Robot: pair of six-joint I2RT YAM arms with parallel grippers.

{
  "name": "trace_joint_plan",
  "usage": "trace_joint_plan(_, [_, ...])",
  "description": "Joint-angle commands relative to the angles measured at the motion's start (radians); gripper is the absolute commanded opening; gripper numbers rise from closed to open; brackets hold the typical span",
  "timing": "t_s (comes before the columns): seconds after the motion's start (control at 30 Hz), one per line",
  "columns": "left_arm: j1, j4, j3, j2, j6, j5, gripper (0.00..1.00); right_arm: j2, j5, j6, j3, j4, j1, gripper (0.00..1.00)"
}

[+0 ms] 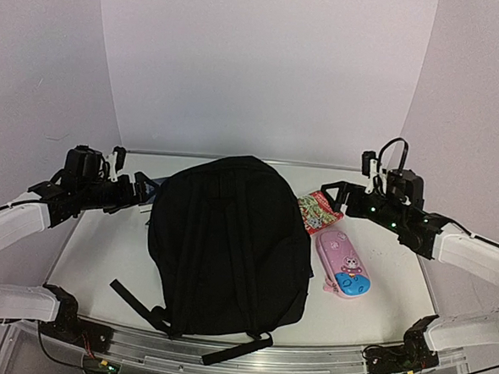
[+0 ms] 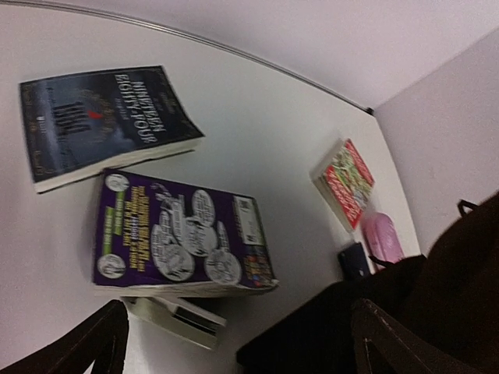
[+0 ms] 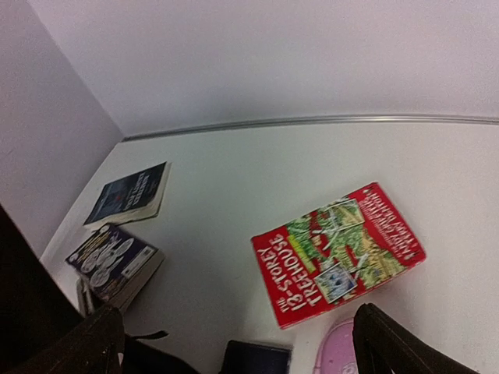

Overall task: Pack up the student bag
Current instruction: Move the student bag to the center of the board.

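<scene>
The student bag is a large black backpack standing upright near the front of the table with its straps to the front and webbing ends trailing toward the near edge. My left gripper hovers open by the bag's far left corner, empty. In the left wrist view the bag fills the lower right between that gripper's spread fingers. My right gripper hangs open at the far right above a red book, holding nothing. In the right wrist view that gripper is wide open over the red book.
A pink-and-blue pencil case lies right of the bag. Behind the bag are a dark book, a purple book resting on a white object, and a small dark blue item. White walls enclose the table.
</scene>
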Motion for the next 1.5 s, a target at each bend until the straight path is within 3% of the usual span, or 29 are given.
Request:
trace_joint_plan(0.0, [-0.057, 0.135, -0.023, -0.062, -0.016, 0.185, 1.0, 0.03, -0.093, 0.014, 0.025, 0.034, 0.087, 0.98])
trace_joint_plan(0.2, [-0.092, 0.171, -0.038, -0.12, -0.005, 0.324, 1.0, 0.006, -0.189, 0.063, -0.009, 0.076, 0.128, 0.97])
trace_joint_plan(0.6, [-0.098, -0.067, 0.105, -0.204, 0.096, 0.418, 1.0, -0.216, -0.268, 0.129, -0.043, 0.025, 0.133, 0.98])
trace_joint_plan(0.8, [-0.098, -0.176, 0.18, -0.272, 0.157, 0.332, 1.0, -0.24, -0.369, 0.142, -0.036, 0.01, 0.134, 0.98])
trace_joint_plan(1.1, [-0.098, -0.2, 0.159, -0.173, 0.172, 0.493, 1.0, -0.165, -0.37, 0.112, -0.039, -0.025, 0.183, 0.95])
trace_joint_plan(1.2, [-0.099, -0.185, 0.135, -0.136, 0.173, 0.533, 1.0, -0.135, -0.339, 0.1, -0.033, -0.027, 0.213, 0.87])
trace_joint_plan(1.3, [-0.105, -0.143, 0.12, -0.112, 0.151, 0.562, 0.98, -0.091, -0.307, 0.088, -0.022, -0.028, 0.238, 0.72])
trace_joint_plan(1.37, [-0.111, -0.118, 0.118, -0.103, 0.146, 0.562, 0.87, -0.064, -0.282, 0.079, -0.005, -0.028, 0.26, 0.61])
trace_joint_plan(1.47, [-0.116, -0.098, 0.123, -0.086, 0.131, 0.567, 0.59, -0.04, -0.225, 0.068, 0.018, -0.013, 0.282, 0.43])
